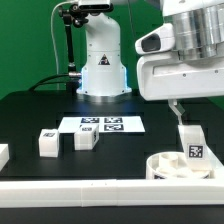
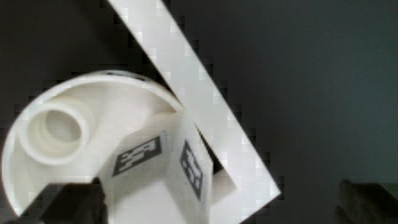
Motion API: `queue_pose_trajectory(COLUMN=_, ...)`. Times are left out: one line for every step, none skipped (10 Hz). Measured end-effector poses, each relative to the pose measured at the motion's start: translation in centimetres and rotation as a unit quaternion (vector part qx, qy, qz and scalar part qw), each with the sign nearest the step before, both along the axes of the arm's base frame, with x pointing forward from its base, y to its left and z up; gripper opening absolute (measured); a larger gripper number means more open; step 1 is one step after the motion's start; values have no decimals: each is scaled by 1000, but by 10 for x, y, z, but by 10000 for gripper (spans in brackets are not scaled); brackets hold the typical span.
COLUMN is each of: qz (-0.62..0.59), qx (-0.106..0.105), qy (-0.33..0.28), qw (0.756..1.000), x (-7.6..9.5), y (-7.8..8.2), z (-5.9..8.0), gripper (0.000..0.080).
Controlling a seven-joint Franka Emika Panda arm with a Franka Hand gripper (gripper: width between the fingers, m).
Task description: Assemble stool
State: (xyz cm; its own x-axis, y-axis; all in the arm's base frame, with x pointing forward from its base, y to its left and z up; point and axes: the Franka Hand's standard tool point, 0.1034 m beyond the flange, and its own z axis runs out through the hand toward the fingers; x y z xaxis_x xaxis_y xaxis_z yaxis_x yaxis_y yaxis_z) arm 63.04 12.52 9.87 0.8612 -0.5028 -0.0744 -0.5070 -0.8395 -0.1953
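The white round seat disc (image 1: 172, 166) lies by the front rail at the exterior view's right. A white leg (image 1: 191, 143) with a black-and-white tag stands upright on it. My gripper (image 1: 184, 120) hangs just over the leg's top. In the wrist view the seat disc (image 2: 68, 122) and the tagged leg (image 2: 157, 160) lie between my dark fingers (image 2: 54, 205). The jaws stand wide apart around the leg. One finger is near it and a gap shows on the other side. Two more legs (image 1: 47, 142) (image 1: 86, 138) lie on the black table.
The marker board (image 1: 103, 124) lies flat before the robot base (image 1: 103, 60). The long white border rail (image 1: 90, 196) runs along the front edge and crosses the wrist view (image 2: 178, 70) diagonally beside the seat. Another white part (image 1: 3, 153) sits at the left edge.
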Motion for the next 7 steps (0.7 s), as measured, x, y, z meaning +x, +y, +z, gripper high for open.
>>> queue_pose_trajectory(qz=28, qx=-2, qy=-6, qw=1000, x=0, y=0, z=0, gripper=649)
queue_pose_trajectory(qz=70, qx=-5, qy=-15, qw=997, x=0, y=-1, z=0, gripper=649)
queue_pose_trajectory(qz=133, qx=-18, qy=-26, qw=991, x=0, y=-2, z=0, gripper=649)
queue_pose_trajectory(qz=179, qx=-21, qy=-34, qw=983, x=0, y=-3, z=0, gripper=649)
queue_pose_trajectory(qz=229, qx=-26, qy=-43, qw=972, x=2, y=-6, z=1, gripper=649)
queue_pose_trajectory(qz=272, qx=-32, qy=-51, qw=960, x=3, y=-6, z=2, gripper=649)
queue_pose_trajectory(qz=312, qx=-37, qy=-59, qw=948, x=4, y=-6, z=4, gripper=649)
